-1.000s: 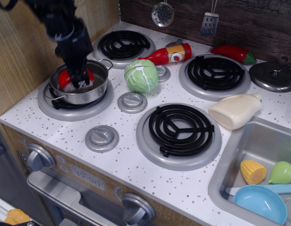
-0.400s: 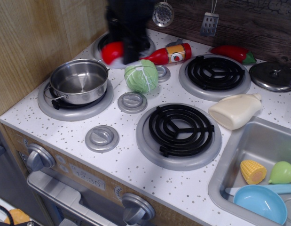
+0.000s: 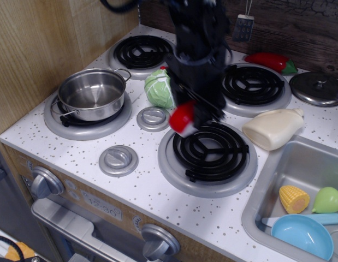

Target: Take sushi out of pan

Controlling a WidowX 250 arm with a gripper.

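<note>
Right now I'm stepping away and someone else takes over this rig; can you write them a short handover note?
End effector: blurred, appears shut on the sushi, held above the far-left edge of the front burner.
Pan: on the left burner, empty inside.
Done: the sushi is out of the pan and carried away to the right of it.
Left: lower it to a free spot, probably on or beside the front burner, release, and back the arm off. The cabbage sits just behind the arm, so keep clear of it.
</note>
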